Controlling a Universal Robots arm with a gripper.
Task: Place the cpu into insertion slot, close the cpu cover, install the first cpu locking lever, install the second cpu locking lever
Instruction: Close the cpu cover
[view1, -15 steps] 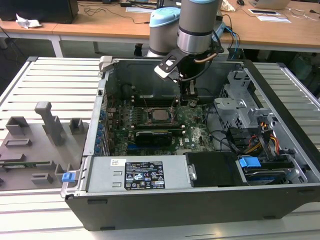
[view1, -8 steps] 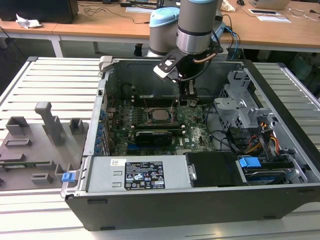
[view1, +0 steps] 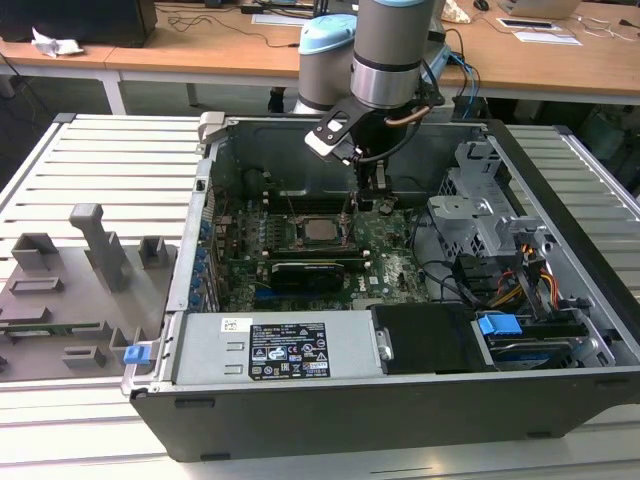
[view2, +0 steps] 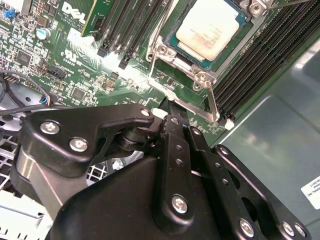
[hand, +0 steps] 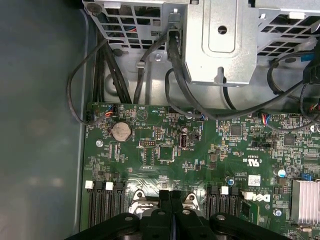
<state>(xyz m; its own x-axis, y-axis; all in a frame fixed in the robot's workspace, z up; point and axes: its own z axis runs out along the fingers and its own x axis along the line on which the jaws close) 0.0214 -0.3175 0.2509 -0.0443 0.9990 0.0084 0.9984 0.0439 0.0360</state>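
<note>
Cpu seated in its socket, jaws clenched just beside it

The flat square cpu, its top a pale silver-grey, lies in the black insertion slot on the green motherboard, with the thin bright-metal cpu cover open beside it. The black jaws are pressed together with nothing visible between them, near a slim wire lever. The grey steel case stands on a slatted tabletop.

Cpu, pale silver top, seated flat in insertion slot; cpu cover open beside it.
</note>
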